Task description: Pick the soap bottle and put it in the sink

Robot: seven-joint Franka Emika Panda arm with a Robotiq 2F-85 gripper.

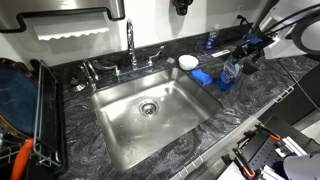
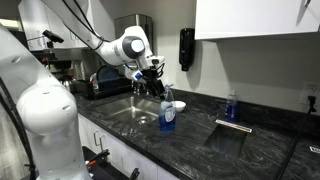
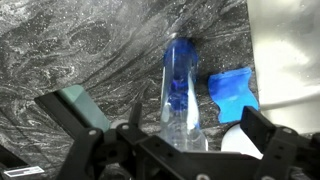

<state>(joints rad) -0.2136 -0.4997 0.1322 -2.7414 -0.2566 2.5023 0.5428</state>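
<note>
Hovering over the dark marbled countertop [image 1: 255, 100], my gripper [image 3: 165, 125] is spread wide, one finger at 8 o'clock and the other at 4 o'clock in the wrist view, with the soap bottle [image 3: 180, 90] standing in the gap between them. The bottle is upright on the counter, its clear neck toward me and the blue liquid down in its base. I hold nothing. The fingers look to be clear of the plastic, though from this angle I can't be sure how close the pads come. In an exterior view the bottle sits outside the sink [image 1: 175, 112], at about 2 o'clock from the drain and near the basin's rim. A flat blue sponge [image 3: 232, 92] lies just beside the bottle, at its 3 o'clock in the wrist view. A smaller dark blue bottle [image 1: 209, 42] stands farther back on the counter, at roughly 11 o'clock from the soap bottle. The faucet [image 1: 130, 40] rises at the basin's 12 o'clock edge.
</note>
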